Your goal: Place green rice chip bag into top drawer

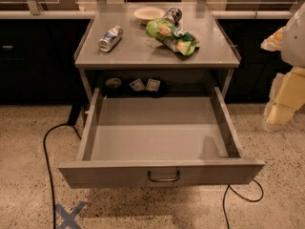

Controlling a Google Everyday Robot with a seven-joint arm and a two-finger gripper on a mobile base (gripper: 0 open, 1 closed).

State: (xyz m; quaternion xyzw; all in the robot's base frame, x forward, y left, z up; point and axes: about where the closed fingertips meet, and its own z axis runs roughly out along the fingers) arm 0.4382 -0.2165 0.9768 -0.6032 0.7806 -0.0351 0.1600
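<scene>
The green rice chip bag [172,35] lies on the grey tabletop [143,51], right of centre, next to a dark can. The top drawer [159,137] is pulled wide open below the tabletop and its inside is bare; its front panel carries a small dark loop handle [163,177]. My gripper [282,109] hangs at the right edge of the view, beside the cabinet above tabletop height, well to the right of and higher than the bag. It holds nothing that I can see.
A silver can [110,37] lies on its side at the tabletop's left. A pale bowl [148,14] and a dark can [173,15] stand at the back. Small items [145,85] sit in the recess behind the drawer. Black cables [47,147] run over the speckled floor.
</scene>
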